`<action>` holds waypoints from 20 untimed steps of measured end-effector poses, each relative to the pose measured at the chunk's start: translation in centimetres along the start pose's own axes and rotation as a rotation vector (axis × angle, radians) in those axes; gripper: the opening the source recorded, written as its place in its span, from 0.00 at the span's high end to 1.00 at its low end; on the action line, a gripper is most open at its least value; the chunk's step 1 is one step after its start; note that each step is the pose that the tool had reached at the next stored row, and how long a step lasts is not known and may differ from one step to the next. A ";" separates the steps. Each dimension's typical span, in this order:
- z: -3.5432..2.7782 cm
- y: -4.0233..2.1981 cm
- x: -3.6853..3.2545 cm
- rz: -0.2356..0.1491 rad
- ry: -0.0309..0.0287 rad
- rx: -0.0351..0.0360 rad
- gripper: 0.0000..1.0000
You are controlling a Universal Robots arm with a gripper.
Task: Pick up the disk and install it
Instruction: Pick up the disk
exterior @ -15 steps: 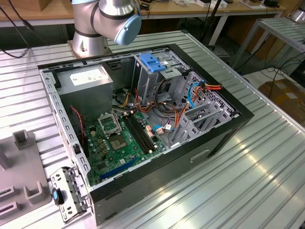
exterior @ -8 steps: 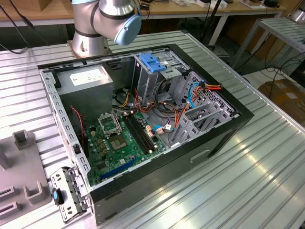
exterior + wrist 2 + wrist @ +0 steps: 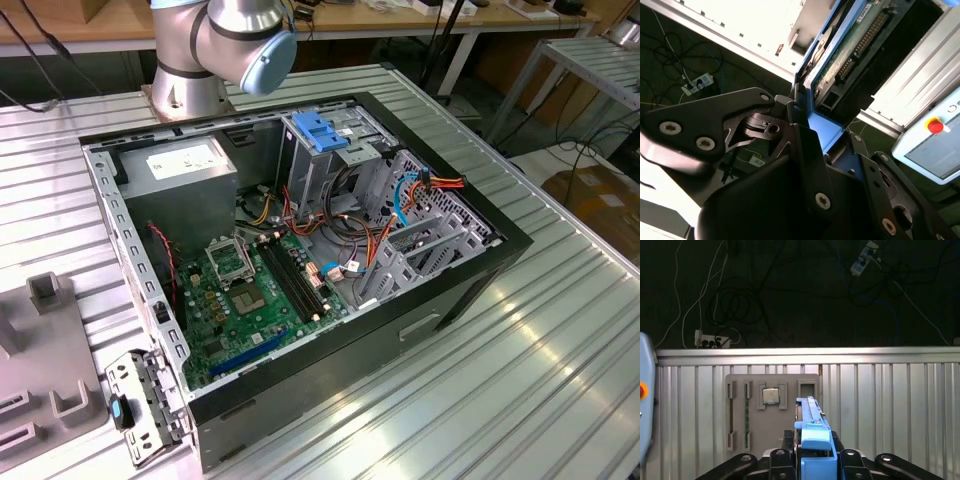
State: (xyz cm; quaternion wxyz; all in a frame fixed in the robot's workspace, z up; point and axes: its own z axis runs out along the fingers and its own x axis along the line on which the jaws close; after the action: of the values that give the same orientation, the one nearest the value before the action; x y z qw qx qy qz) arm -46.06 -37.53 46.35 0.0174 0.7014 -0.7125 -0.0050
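The arm point(image 3: 200, 45) is seen in the exterior view as silver-grey rounded joints, one closed by a pale blue cap point(image 3: 268, 62). In the second wrist view the pincer point(image 3: 822, 131) is formed of matte black links point(image 3: 715, 112) (fastened by silver screws point(image 3: 822, 201)).

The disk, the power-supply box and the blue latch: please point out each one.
the disk point(image 3: 842, 55): second wrist view, on its green circuit board.
the power-supply box point(image 3: 185, 160): exterior view, on its white sticker.
the blue latch point(image 3: 320, 128): exterior view, on its top face.
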 end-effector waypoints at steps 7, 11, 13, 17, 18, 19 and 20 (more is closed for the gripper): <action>-0.04 -1.28 -0.02 0.000 0.0000 0.0001 0.63; -0.07 -2.36 -0.04 0.000 -0.0001 0.0002 0.63; -0.09 -2.97 -0.04 0.000 0.0000 0.0001 0.63; -0.11 -3.83 -0.06 0.000 -0.0001 0.0001 0.63; -0.14 -4.02 -0.06 0.000 0.0000 0.0001 0.63; -0.20 -4.14 -0.06 0.000 0.0000 0.0000 0.63; -0.41 -4.41 -0.06 0.000 0.0000 0.0000 0.63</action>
State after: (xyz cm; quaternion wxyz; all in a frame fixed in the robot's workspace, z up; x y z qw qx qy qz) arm -41.63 -37.53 46.61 0.0174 0.7014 -0.7125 -0.0050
